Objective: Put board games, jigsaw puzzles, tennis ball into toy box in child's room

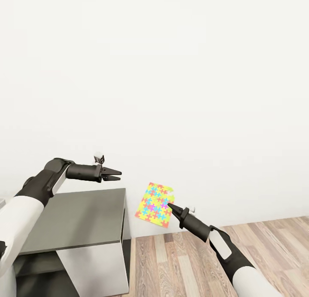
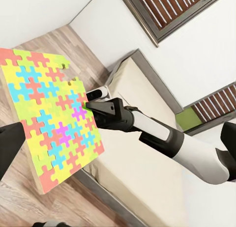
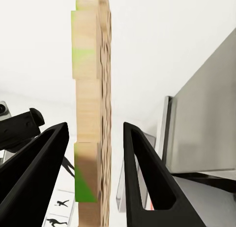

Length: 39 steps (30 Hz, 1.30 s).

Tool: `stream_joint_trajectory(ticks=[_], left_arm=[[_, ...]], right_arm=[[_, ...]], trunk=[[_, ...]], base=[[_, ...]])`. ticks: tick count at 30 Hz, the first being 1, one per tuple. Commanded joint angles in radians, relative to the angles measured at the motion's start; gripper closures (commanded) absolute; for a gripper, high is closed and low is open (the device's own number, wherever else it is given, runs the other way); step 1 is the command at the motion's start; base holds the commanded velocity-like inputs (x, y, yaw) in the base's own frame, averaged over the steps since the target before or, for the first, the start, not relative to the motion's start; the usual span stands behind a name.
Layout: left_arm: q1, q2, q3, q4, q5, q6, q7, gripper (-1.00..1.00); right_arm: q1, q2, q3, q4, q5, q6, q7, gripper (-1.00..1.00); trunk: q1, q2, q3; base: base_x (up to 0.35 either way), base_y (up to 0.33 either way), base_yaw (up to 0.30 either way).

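The right gripper (image 1: 168, 205) grasps a jigsaw puzzle (image 1: 155, 204) by its edge, just beside the grey-topped cabinet (image 1: 81, 219); above that cabinet, the left gripper (image 1: 119, 174) is wide open, empty.

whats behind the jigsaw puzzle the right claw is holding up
In the head view, the jigsaw puzzle in the right claw stands against plain white wall, with wood floor below. The stretch of wall directly behind the board is covered.
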Motion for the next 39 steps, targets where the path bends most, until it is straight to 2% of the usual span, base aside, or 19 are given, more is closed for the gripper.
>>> stream_joint_trajectory(ticks=[1, 5, 13, 18, 27, 30, 32, 34, 37, 39], left_arm=[[-0.001, 0.001, -0.004, 0.0, 0.001, 0.011, -0.004, -1.0], [-0.001, 0.001, -0.004, 0.0, 0.001, 0.011, -0.004, -1.0], [-0.001, 0.001, -0.005, 0.0, 0.0, 0.011, -0.004, -1.0], [-0.001, 0.001, -0.005, 0.0, 0.0, 0.011, -0.004, -1.0], [-0.004, 0.01, -0.002, 0.0, 0.001, 0.013, -0.004, -1.0], [-0.01, 0.031, 0.0, 0.0, -0.013, 0.013, -0.002, -1.0], [-0.013, 0.057, 0.004, 0.0, -0.037, 0.013, -0.001, -1.0], [-0.022, 0.075, 0.005, 0.0, -0.054, 0.013, 0.0, -1.0], [-0.058, 0.103, 0.006, 0.001, -0.071, 0.013, -0.001, -1.0], [-0.068, 0.112, 0.006, 0.001, -0.077, 0.013, 0.0, -1.0]], right_arm=[[-0.001, 0.0, -0.001, 0.0, -0.004, 0.006, 0.0, 1.0], [-0.001, 0.0, -0.001, 0.0, -0.003, 0.005, -0.001, 1.0], [-0.001, 0.0, -0.005, 0.0, -0.002, 0.002, -0.028, 1.0], [-0.001, -0.001, -0.006, 0.001, -0.003, 0.004, -0.037, 1.0], [-0.001, -0.022, -0.008, -0.002, -0.004, 0.005, -0.035, 1.0], [-0.001, -0.04, -0.006, -0.047, -0.004, 0.004, -0.045, 1.0], [-0.001, -0.045, -0.007, -0.068, -0.003, 0.008, -0.053, 1.0], [-0.001, -0.051, -0.009, -0.073, -0.004, 0.012, -0.058, 1.0], [-0.001, -0.074, -0.009, -0.077, -0.008, 0.018, -0.06, 1.0], [-0.001, -0.085, -0.009, -0.078, -0.01, 0.018, -0.058, 1.0]], trunk=[[-0.003, 0.005, 0.001], [-0.019, 0.033, 0.013], [-0.019, 0.033, 0.013], [-0.019, 0.033, 0.013], [-0.019, 0.033, 0.013], [-0.019, 0.033, 0.013], [-0.019, 0.033, 0.013], [-0.019, 0.033, 0.013], [-0.019, 0.033, 0.013], [-0.019, 0.033, 0.013]], base=[[0.0, 0.0, -0.002], [0.0, 0.0, -0.001], [-0.009, 0.0, 0.0], [-0.202, 0.0, 0.0], [-0.051, 0.0, 0.0], [-0.004, 0.0, 0.0], [-0.001, 0.0, 0.0], [0.0, 0.0, 0.0], [0.0, 0.0, 0.0], [0.0, 0.0, 0.0]])
